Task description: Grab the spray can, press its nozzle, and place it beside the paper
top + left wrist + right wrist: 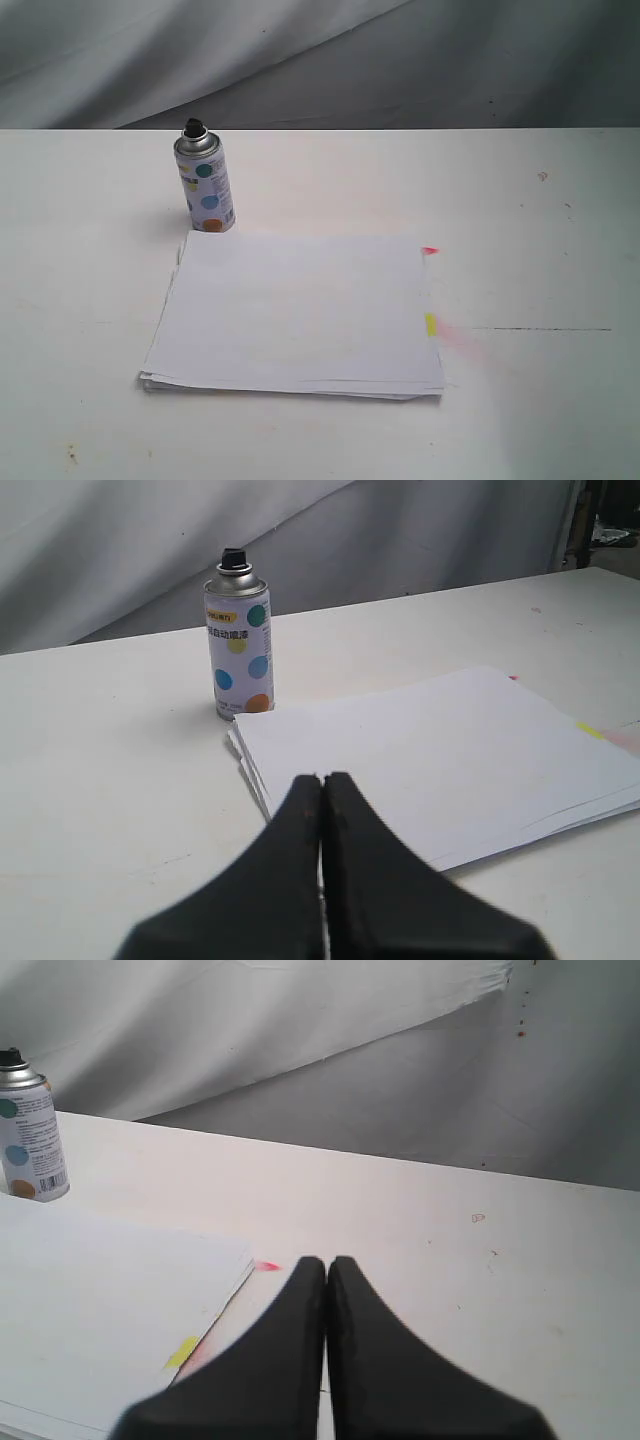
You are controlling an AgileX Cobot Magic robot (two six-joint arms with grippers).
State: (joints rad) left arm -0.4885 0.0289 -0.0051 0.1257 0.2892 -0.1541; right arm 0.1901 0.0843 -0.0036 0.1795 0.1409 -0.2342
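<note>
On the white table (80, 300) the spray can (239, 640) stands upright ahead of my left gripper (322, 780), just beyond the paper (440, 760), farther from my right gripper (327, 1262); both grippers are pressed together.

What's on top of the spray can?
A small black nozzle sits on the silver domed top of the spray can. No cap covers it and nothing touches it. The nozzle's spray hole is too small to make out, and the can's wall hides whatever is inside.
</note>
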